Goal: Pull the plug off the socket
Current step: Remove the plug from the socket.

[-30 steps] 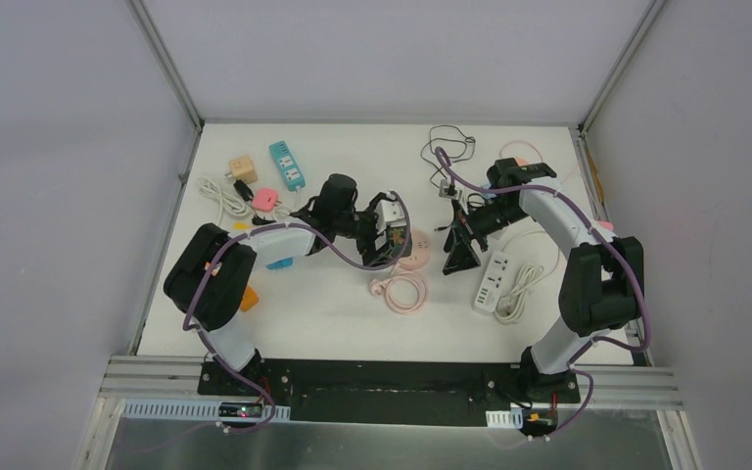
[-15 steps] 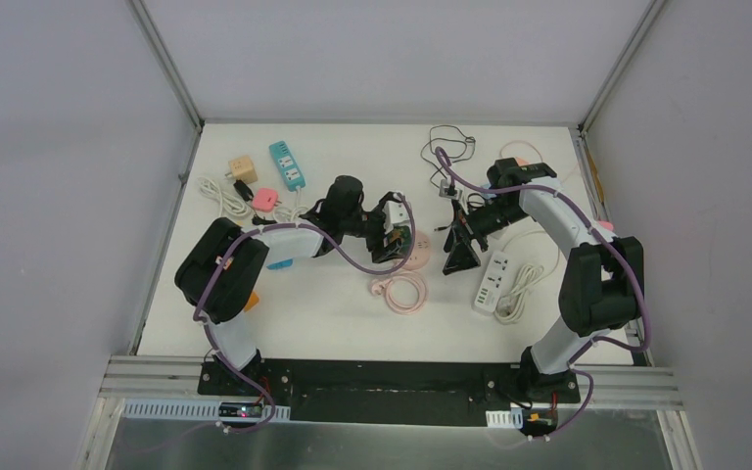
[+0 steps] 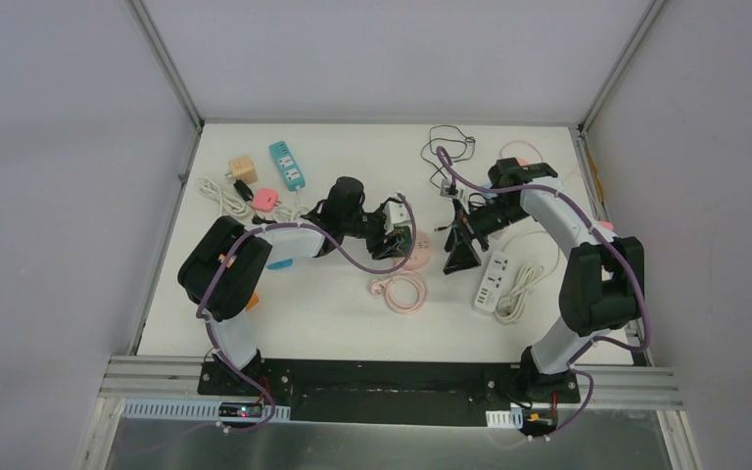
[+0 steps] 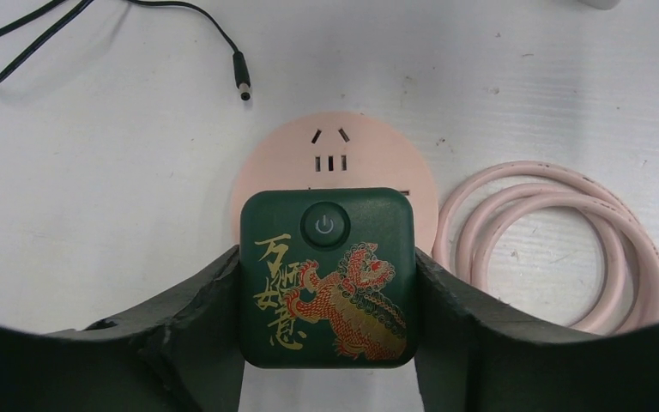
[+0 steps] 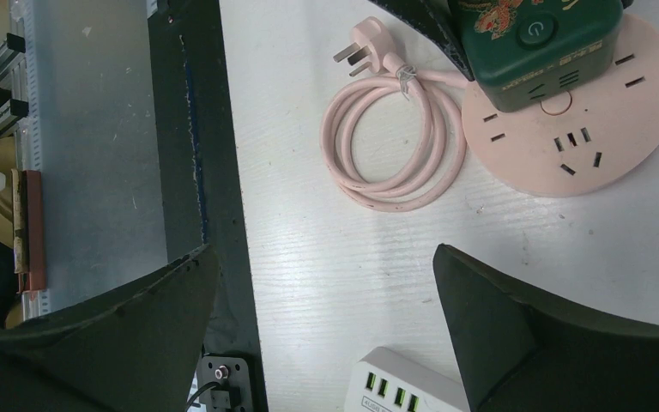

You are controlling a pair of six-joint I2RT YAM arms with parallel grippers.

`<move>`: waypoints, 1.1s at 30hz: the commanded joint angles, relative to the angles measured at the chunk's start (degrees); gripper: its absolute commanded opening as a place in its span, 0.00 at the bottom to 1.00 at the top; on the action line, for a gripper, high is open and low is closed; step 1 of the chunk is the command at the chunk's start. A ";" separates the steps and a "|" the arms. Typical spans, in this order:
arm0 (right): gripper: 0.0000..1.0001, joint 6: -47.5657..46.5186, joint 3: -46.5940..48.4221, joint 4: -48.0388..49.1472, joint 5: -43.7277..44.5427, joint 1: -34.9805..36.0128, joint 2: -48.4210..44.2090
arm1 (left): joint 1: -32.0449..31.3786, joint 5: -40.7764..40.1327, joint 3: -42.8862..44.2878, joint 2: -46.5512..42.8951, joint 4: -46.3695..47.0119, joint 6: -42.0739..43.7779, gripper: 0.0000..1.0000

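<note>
Left pincer [image 4: 328, 296] clamped on green plug [image 4: 326, 245]; plug sits on pink socket [image 4: 343, 146]. Right pincer [image 5: 326, 257] apart, beside socket, holding nothing. Risk: nothing pins socket, so it may lift with plug, dragging coiled cord [image 4: 558, 249].

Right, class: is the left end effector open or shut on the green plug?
Shut on it: in the left wrist view the left end effector has its fingers pressed against both sides of the green plug.

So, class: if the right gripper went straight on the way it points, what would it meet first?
Probably bare table, between the pink cable coil and the white power strip; the open right gripper hangs above it, height unclear.
</note>
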 commanded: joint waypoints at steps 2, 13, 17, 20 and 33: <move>1.00 -1.71 0.32 0.84 -1.14 -0.66 -1.35 | -0.70 0.33 0.60 0.28 0.64 -0.27 0.45; 1.00 26.44 -8.21 31.19 0.29 -1.63 -4.16 | -1.79 1.74 -2.00 -1.93 1.16 -3.56 0.00; 1.00 26.44 -15.91 51.28 0.29 -1.55 -6.73 | -2.11 2.06 -2.76 -1.68 3.48 -10.56 0.00; 1.00 26.44 -16.02 54.24 0.29 -1.52 -5.64 | -2.26 0.88 -3.86 -1.58 6.36 -16.37 0.00; 1.00 26.44 -12.60 53.05 0.29 1.39 4.56 | -5.65 -5.28 -8.94 -4.47 9.57 -14.32 0.00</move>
